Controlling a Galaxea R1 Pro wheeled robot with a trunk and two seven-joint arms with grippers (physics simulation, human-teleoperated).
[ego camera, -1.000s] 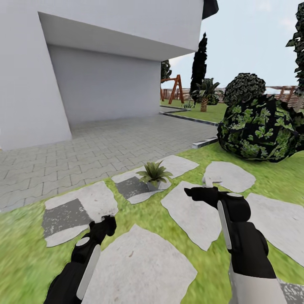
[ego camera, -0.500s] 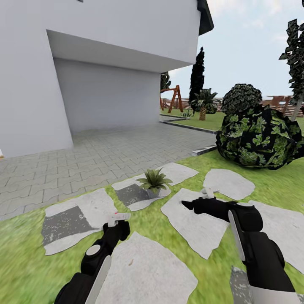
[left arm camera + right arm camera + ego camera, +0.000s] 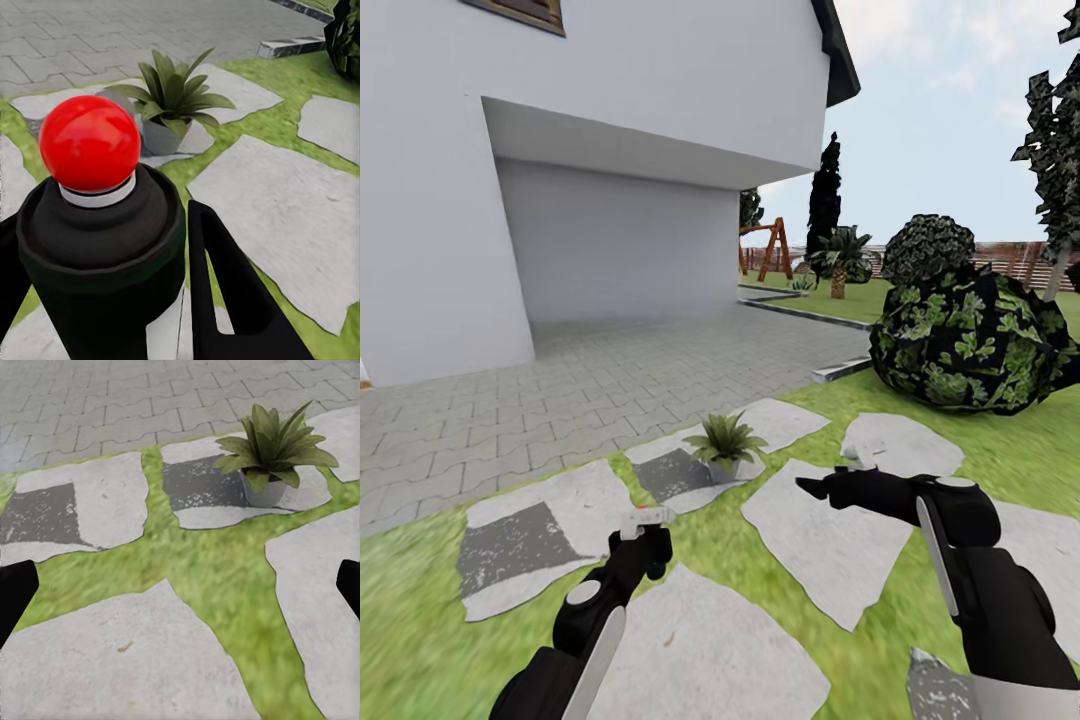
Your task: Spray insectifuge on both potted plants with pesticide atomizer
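Pesticide atomizer [image 3: 101, 247]: dark, rounded bottle with a glossy red ball tip above a whitish collar; it sits between the fingers of the left claw, and in the head view just a bit of its red tip [image 3: 644, 516] pokes out above that claw, near left over the grass.
Left claw [image 3: 643, 545]: closed around the atomizer, one black finger [image 3: 232, 292] pressed along the bottle's right side, the other at the left edge.
Right claw [image 3: 812, 488]: held out over the middle stepping stone; its black fingertips [image 3: 15, 592] stand wide apart at the two edges of the right wrist view, with nothing between them.
Potted plant [image 3: 725, 441]: a low rosette of pointed green leaves in a small grey pot, standing on a stepping stone ahead of both claws, apart from them; no white specks can be made out on its leaves.
Stepping stones [image 3: 690, 650]: flat, irregular pale slabs, some with darker speckled patches, set in the lawn [image 3: 420, 650] of blurry green grass.
Paving [image 3: 610, 370]: grey interlocking blocks, running to the white house wall [image 3: 460, 250].
Bush [image 3: 970, 340]: big, rounded, dark with green leaf patches, far right on the lawn.
Further off: a wooden swing frame [image 3: 768, 250], a palm [image 3: 840, 255], a brown fence [image 3: 1010, 258].
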